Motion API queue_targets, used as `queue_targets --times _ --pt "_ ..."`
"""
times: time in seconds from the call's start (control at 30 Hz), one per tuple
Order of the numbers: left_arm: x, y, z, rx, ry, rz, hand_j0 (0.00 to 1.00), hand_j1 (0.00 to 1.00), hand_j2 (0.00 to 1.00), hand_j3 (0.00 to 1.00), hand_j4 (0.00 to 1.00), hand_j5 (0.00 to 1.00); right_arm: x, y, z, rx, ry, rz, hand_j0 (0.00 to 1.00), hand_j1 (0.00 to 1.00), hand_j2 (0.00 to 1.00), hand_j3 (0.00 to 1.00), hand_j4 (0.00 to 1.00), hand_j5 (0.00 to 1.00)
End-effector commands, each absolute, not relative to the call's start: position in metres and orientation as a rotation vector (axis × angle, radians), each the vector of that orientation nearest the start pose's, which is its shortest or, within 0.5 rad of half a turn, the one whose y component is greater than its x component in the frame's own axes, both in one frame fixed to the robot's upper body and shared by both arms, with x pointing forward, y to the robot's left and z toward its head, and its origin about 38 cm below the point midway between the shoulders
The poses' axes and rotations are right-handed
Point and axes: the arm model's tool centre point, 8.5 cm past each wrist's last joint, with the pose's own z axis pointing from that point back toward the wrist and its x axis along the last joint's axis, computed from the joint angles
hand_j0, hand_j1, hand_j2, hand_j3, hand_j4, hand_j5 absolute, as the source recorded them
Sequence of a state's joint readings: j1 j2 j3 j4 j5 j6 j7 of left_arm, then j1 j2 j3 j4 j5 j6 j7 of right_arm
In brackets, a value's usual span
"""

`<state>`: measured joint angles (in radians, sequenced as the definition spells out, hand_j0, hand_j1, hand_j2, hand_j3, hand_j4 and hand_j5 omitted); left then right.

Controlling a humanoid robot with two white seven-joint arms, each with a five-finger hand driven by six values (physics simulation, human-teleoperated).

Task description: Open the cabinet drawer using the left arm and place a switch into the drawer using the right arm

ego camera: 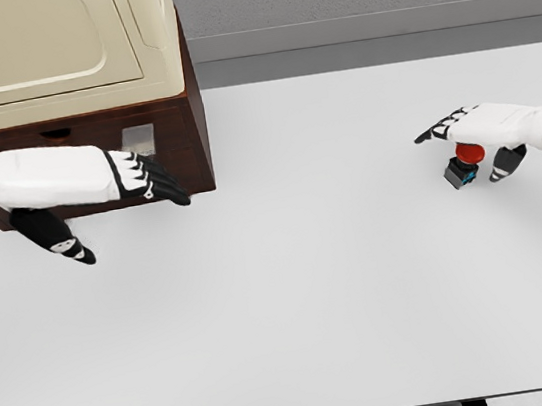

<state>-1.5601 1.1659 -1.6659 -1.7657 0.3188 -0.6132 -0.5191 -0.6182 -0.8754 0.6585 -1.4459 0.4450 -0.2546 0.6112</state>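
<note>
switch [463, 164] is sitting on the white worktop [313, 288] at the right, under the right hand [479, 138], whose fingers are spreading above it. left hand [119, 199] is hovering open before the cabinet [181, 135] front.

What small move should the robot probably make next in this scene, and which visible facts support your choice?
Probably the left hand should close its fingers on the drawer handle of the cabinet. The drawer looks shut, and the hand lies open against its front, just below the handle. The right hand hovers over the red switch far right on the table, which cannot go in before the drawer opens.
</note>
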Motion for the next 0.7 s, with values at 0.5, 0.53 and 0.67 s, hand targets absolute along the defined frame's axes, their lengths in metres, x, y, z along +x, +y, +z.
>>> queue_targets --times 0.5,0.53,0.67 --pt "0.381 0.278 0.356 0.232 2.353 2.971 1.0 1.0 1.0 1.0 1.0 1.0 0.437 -0.339 0.186 -0.505 -1.028 1.943 0.8 0.8 0.8 0.8 0.8 0.8" --pt "0.384 0.281 0.357 0.213 2.378 2.996 1.0 1.0 1.0 1.0 1.0 1.0 0.437 -0.34 0.186 -0.506 -1.026 1.943 0.8 0.8 0.8 0.8 0.8 0.8" --pt "0.396 0.301 0.343 0.169 2.455 3.076 1.0 1.0 1.0 1.0 1.0 1.0 0.437 -0.343 0.187 -0.512 -1.019 1.94 0.78 0.78 0.78 0.78 0.78 0.78"
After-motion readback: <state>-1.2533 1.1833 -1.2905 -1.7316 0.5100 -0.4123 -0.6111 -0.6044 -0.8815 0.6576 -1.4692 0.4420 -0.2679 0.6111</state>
